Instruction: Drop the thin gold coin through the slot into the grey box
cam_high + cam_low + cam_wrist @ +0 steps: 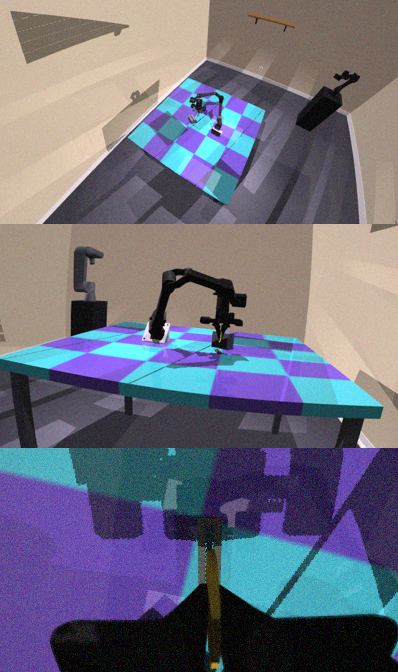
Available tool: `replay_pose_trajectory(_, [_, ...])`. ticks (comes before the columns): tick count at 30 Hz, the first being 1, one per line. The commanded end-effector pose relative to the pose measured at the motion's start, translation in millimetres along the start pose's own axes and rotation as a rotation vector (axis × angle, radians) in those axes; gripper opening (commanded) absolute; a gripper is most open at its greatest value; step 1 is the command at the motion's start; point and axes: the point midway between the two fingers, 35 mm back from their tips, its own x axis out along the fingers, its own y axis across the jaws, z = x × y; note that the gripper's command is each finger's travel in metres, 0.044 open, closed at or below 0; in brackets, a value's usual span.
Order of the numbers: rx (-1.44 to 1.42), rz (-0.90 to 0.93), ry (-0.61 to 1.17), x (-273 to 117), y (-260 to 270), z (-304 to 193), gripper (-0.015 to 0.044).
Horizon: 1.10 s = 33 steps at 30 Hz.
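Hidden: the fingertips are lying out of sight in the wrist view, where the black gripper (215,640) body is filling the lower frame and covering part of the coin (214,593).
Cut off: the coin's low end is running to the bottom edge of the wrist view; its full round outline is showing in no view.
Hard to make out: in the top view the coin is too small to tell; the box (191,118) is appearing only as a small grey block beside the gripper (197,110). The slot in the lid is not showing clearly anywhere.
Holder: the holder (217,351) is lying on the table (167,388) as a small dark piece, in front of the box (225,341) in the exterior view; in the wrist view it is showing as a dark block (209,532) beyond the coin's far end.
Jaws: they are standing nearly together, clamped on the coin's two flat faces.
Coin position: the coin (220,335) is hanging in the gripper (220,332), up off the holder, in front of the box in the exterior view.
Coin facing: it is being seen edge-on, a thin gold strip; its long visible line is running upright in the exterior view, and lengthwise away from the camera in the wrist view.
Arm: the arm (194,279) is arching from its white base (156,333) and pointing the gripper straight down.
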Motion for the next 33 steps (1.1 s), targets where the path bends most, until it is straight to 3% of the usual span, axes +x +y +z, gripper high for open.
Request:
replay_pose_trajectory(1, [0.004,0.005,0.005,-11.8,0.9,-1.3,0.0])
replay_pose_trajectory(18, [-0.001,0.002,0.002,-49.4,-3.3,-1.1,0.0])
replay_pose_trajectory(33, [-0.48,0.003,0.001,-49.5,-8.8,0.9,0.0])
